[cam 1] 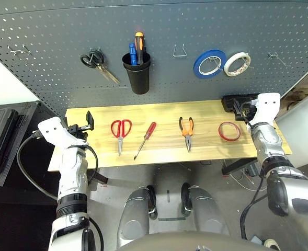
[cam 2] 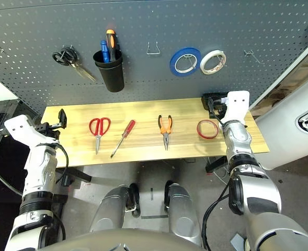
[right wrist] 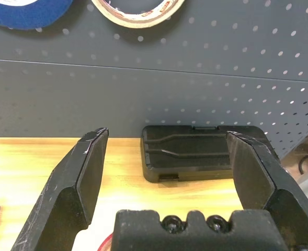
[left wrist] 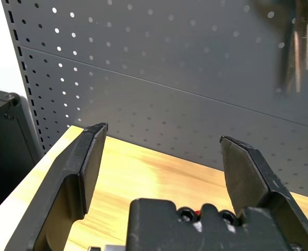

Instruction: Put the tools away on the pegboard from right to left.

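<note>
Four tools lie in a row on the wooden tabletop (cam 1: 206, 151): a thin red tape ring (cam 1: 229, 131) at the right, then orange-and-black needle-nose pliers (cam 1: 186, 132), a red-handled screwdriver (cam 1: 145, 139) and red-handled scissors (cam 1: 121, 132). Behind them rises the dark grey pegboard (cam 1: 159, 26). My right gripper (cam 1: 239, 108) (right wrist: 167, 138) is open, just behind and to the right of the tape ring, with nothing between its fingers. At the table's left end, left of the scissors, my left gripper (cam 1: 87, 127) (left wrist: 164, 141) is open and empty.
On the pegboard hang black-handled scissors (cam 1: 97, 63), a black cup (cam 1: 138, 74) with screwdrivers, a blue tape roll (cam 1: 209, 63) and a white tape roll (cam 1: 237, 64). An empty wire hook (cam 1: 180, 50) sits between the cup and the blue tape. A black case (right wrist: 201, 151) lies at the table's back right.
</note>
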